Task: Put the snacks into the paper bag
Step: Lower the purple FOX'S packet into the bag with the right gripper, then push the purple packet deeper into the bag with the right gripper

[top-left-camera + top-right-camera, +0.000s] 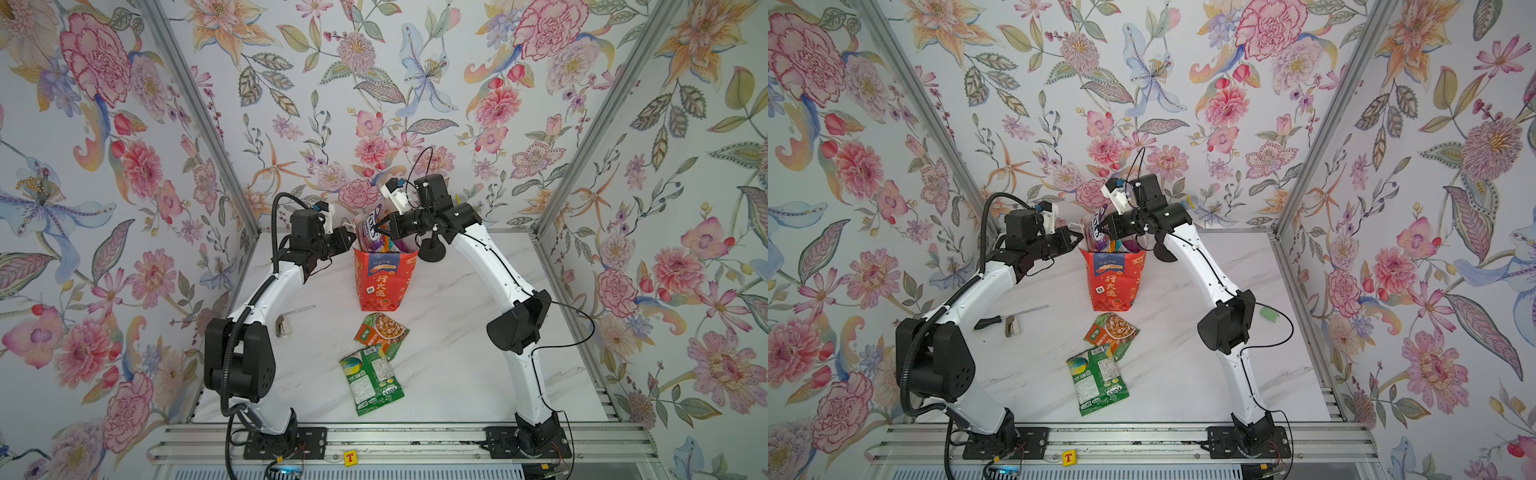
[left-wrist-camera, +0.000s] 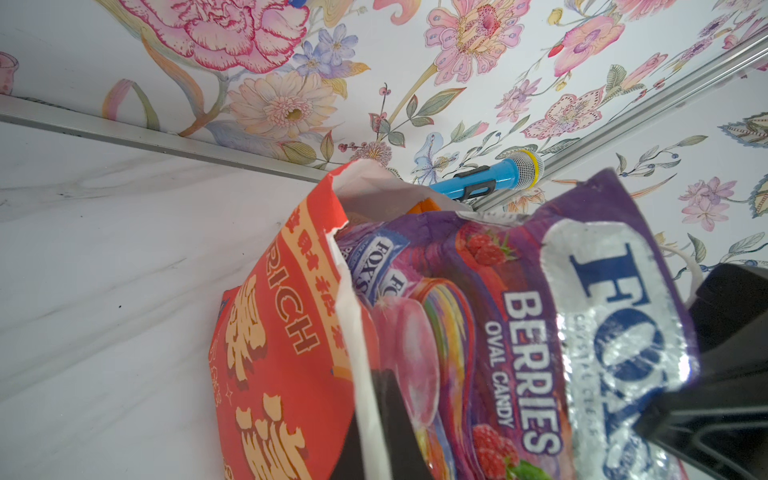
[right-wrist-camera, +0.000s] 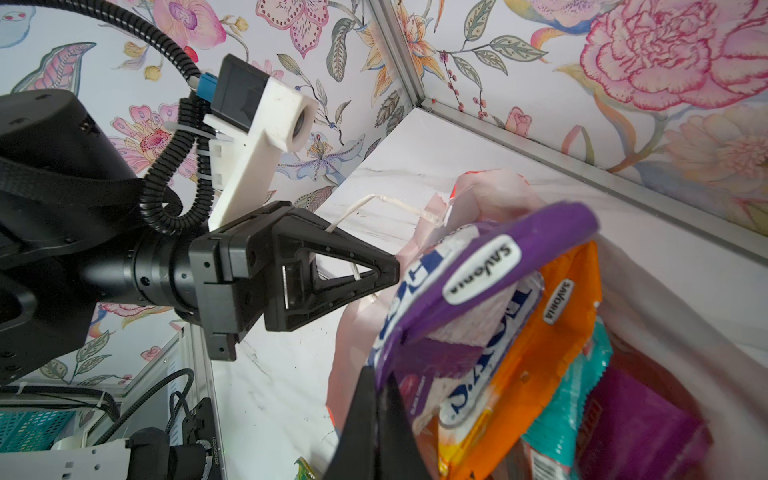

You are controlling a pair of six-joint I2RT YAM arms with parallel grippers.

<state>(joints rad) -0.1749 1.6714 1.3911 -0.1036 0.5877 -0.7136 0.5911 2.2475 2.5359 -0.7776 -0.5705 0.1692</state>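
Visibly creased paper bag [image 1: 384, 286], glossy crinkled FOXS packet [image 2: 519, 324].

Packets [image 3: 636, 424] in paper bag [image 1: 384, 282] — half-hidden

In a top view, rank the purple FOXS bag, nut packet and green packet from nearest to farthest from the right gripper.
1. Purple FOXS bag: in the right gripper, at the paper bag's mouth.
2. Nut packet: before the paper bag.
3. Green packet: farther toward the front.
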